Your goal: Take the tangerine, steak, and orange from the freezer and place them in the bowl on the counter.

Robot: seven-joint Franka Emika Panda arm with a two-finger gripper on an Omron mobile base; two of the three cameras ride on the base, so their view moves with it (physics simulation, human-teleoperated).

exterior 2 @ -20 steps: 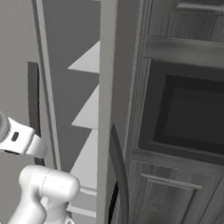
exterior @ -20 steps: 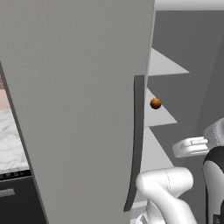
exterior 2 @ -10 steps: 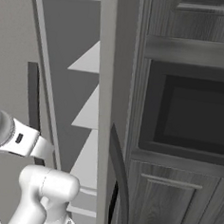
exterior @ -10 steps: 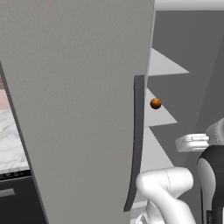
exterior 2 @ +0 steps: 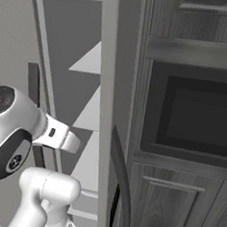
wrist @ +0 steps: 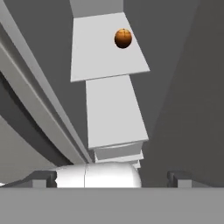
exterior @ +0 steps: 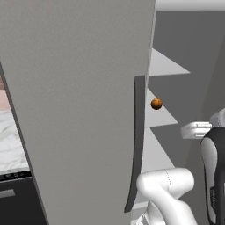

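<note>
The freezer stands open, its wide grey door (exterior: pixel 79 110) with a long dark handle (exterior: pixel 137 145) swung out at the left. A round orange-brown fruit (exterior: pixel 156 104) rests on a pale shelf (exterior: pixel 163 116) inside; whether it is the orange or the tangerine I cannot tell. In the hand view the same fruit (wrist: pixel 123 38) lies far up on a shelf (wrist: pixel 103 57), well beyond my gripper (wrist: pixel 111 179). The gripper is open, its dark fingertips (wrist: pixel 179 178) wide apart with nothing between them. A strip of the marble counter (exterior: pixel 11 145) shows at the left. Steak and bowl are out of view.
The freezer's other grey door (exterior 2: pixel 108 110) with a curved dark handle (exterior 2: pixel 122 183) stands edge-on close to my arm. Dark wood-grain cabinets (exterior 2: pixel 175 207) and a built-in dark oven (exterior 2: pixel 197 117) are to its right. Several pale shelves (wrist: pixel 116 111) step down toward the hand.
The arm's white upper link has risen a little and swung further toward the freezer's inside. The fruit and both doors have not moved.
</note>
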